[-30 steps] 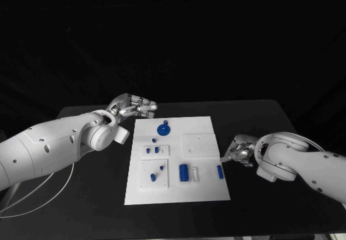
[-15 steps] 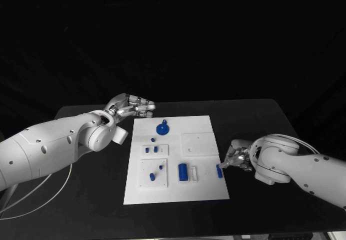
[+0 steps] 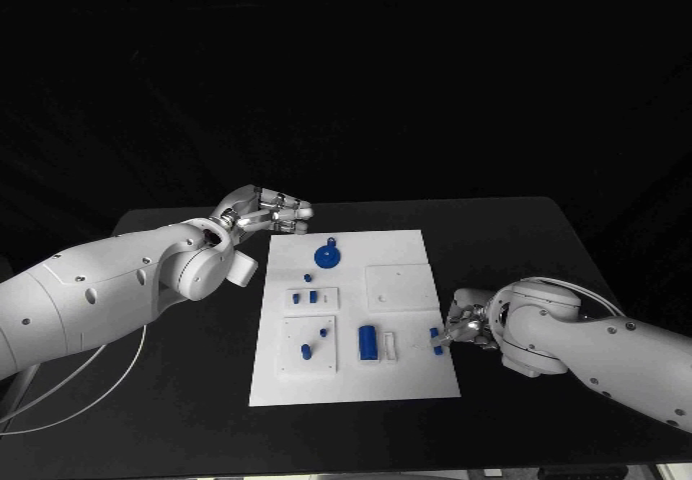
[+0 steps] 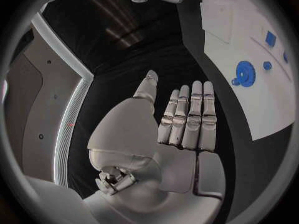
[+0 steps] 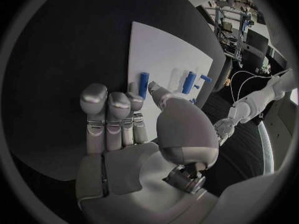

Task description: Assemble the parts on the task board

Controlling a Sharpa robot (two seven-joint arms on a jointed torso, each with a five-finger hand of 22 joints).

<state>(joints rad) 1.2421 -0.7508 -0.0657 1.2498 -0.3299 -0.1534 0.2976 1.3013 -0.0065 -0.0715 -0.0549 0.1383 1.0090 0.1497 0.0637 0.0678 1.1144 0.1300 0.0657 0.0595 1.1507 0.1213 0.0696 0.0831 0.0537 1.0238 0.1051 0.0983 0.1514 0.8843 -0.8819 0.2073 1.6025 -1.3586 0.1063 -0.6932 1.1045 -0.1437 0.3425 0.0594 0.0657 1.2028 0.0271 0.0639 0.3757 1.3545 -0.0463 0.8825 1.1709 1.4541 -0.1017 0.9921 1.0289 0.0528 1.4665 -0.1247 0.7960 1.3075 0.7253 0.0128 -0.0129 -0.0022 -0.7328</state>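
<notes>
The flat white board (image 3: 404,255) lies mid-table, small glossy blue parts on it. The right hand (image 3: 469,322), silver metal, sits at its right edge beside a slim blue bar (image 3: 436,340), fingers curled and together, holding nothing. The left hand (image 3: 267,213) hovers off the far-left corner, released.

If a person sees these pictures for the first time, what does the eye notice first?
First the white task board in the middle of the black table, dotted with small blue parts, such as the round one near its far end. Then the right hand at the board's right edge, beside a blue piece.
</notes>
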